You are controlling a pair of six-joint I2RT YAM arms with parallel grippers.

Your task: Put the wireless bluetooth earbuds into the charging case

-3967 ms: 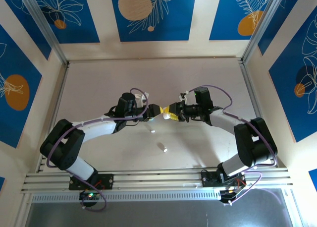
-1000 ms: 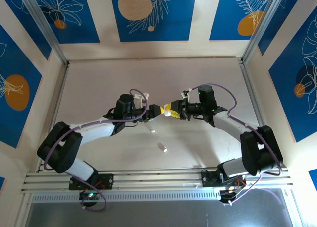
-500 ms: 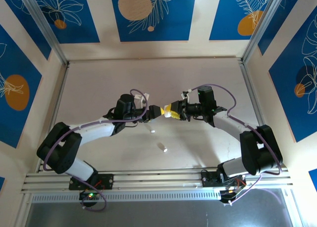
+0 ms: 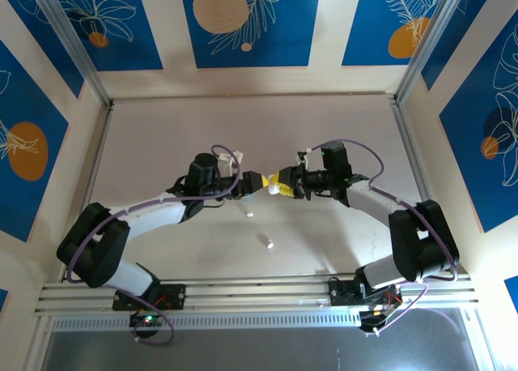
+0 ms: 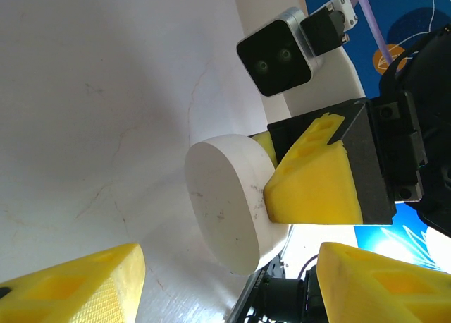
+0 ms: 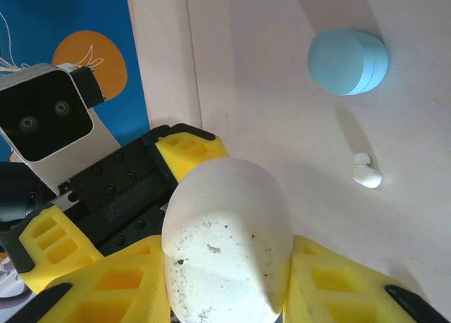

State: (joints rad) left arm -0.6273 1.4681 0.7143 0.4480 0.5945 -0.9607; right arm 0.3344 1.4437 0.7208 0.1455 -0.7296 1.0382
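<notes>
Right gripper (image 4: 283,181): mine, clamped across the white case (image 5: 225,203), one yellow finger on each side. I carry it in the air over the middle of the tabletop (image 4: 162,136).
Left gripper (image 4: 257,181): mine too, fingers spread well apart with nothing between them. The tips face the free end of the white case, just beside it. I cannot tell whether they touch it.
White case: it looks like a smooth closed oval from both wrist views. I see no gap at the lid and no open pocket.
White earbud (image 6: 366,175): it lies loose on the tabletop, below where my two grippers meet and a little toward the near edge. Nothing touches it.
Blue case (image 6: 347,62): it rests on the tabletop near the earbud, farther from the near edge, and it looks closed as well.
Other earbuds: I cannot make out any, so I cannot say where they are.
Done so far: as I judge it, the white case has been picked up and presented to my free gripper.
Left to do: by my reckoning almost everything. The lid wants opening, the loose earbud wants fetching and seating, and the case wants closing.
Risk: the earbud is tiny and rounded, so I expect it to slip or roll when pinched.
</notes>
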